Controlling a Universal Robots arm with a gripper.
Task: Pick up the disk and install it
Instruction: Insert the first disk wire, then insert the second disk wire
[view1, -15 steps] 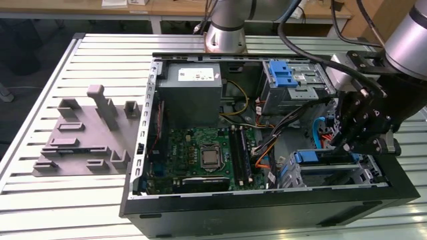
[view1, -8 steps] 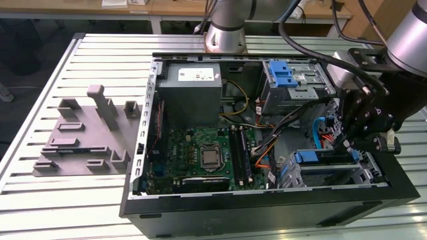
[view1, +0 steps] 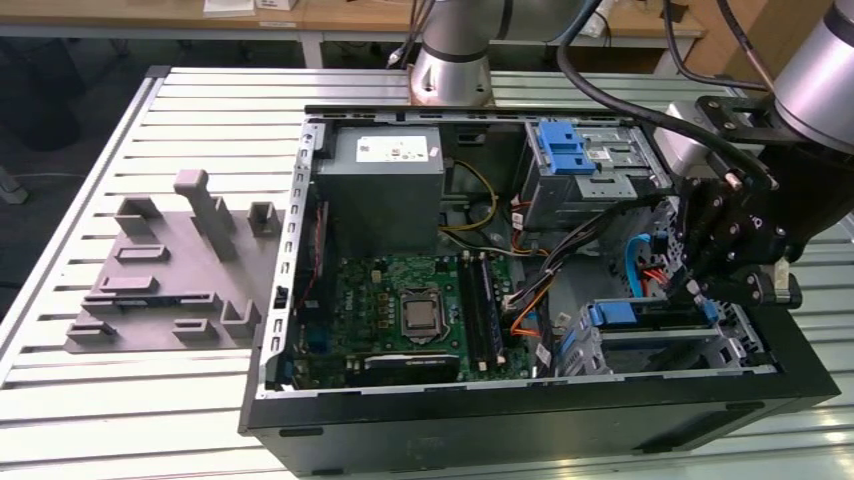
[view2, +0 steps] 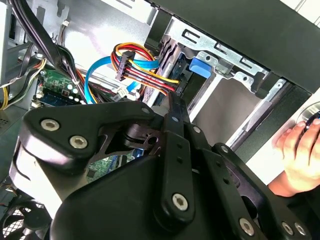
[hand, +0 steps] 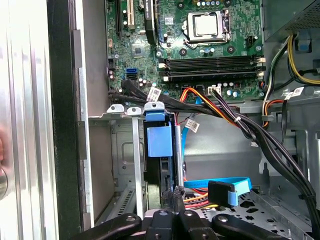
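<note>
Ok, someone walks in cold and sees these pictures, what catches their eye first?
Probably the open computer case lying on the slatted table, its green motherboard exposed at the middle. Next, the black gripper hanging over the drive cage at the exterior view's right, fingers pressed together above a blue-railed disk standing upright in that cage. A person's hand rests beside the case.

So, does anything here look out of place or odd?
Yes: a person's hand rests beside the open computer case, near the gripper working at the drive cage. Nothing looks spilled or damaged.
</note>
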